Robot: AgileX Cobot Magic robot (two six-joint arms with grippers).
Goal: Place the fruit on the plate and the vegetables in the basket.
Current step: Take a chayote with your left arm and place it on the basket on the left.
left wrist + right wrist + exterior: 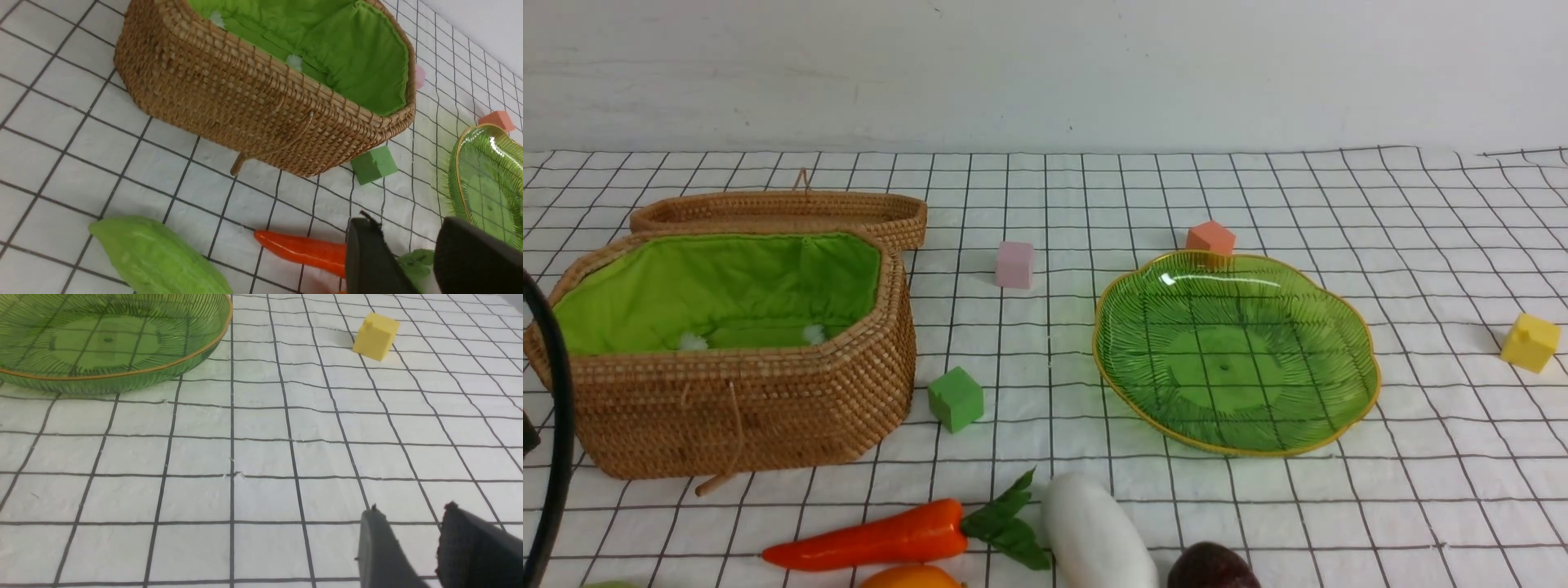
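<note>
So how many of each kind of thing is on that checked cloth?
Vegetables: 3, carrot, white radish, light green vegetable
Fruits in view: 2, mango, dark fruit
Cubes: 4, pink cube, orange cube, green cube, yellow cube
Basket: 1
Basket lid: 1
Plate: 1
Total: 12

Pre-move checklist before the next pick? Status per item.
1. Basket open, lid off, lying behind it: ok.
2. Plate bare: ok.
3. Left pincer part open, empty, high above the cloth: ok.
4. Right pincer part open, empty, over bare cloth: ok.
5. Mango and dark fruit fully in view: not ok, cut off at the front view's lower edge.
6. Green cube clear of the carrot-to-basket path: cannot tell.
</note>
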